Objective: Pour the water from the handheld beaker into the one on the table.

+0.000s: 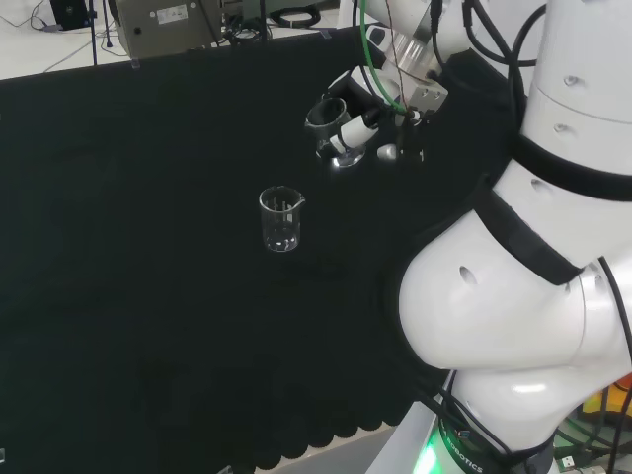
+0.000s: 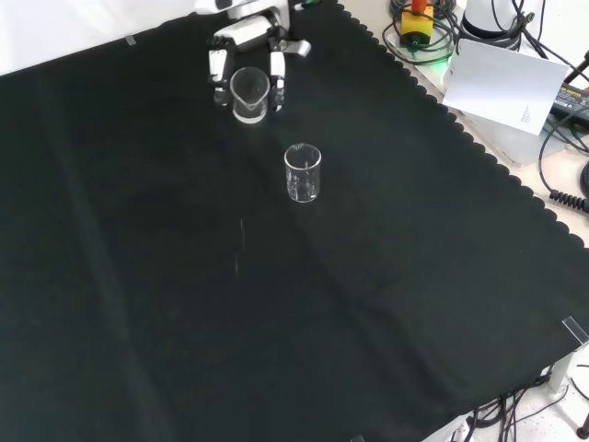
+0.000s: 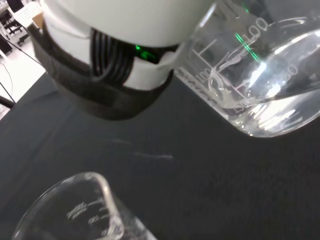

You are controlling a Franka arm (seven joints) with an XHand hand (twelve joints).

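Clear glass pair: held beaker (image 2: 249,95) apart from table beaker (image 2: 303,172), no pour begun.

Landmark is the table beaker, upright on the black cloth (image 2: 138,304). The hand (image 2: 247,57) has fingers curled round the held beaker. In the front view it sits above and slightly left of the landmark, farther from the camera; in the head view, up and right of it. Held beaker is tilted in the wrist view, water pooled low. Judgement: the hand must carry toward the landmark until spout overhangs rim.
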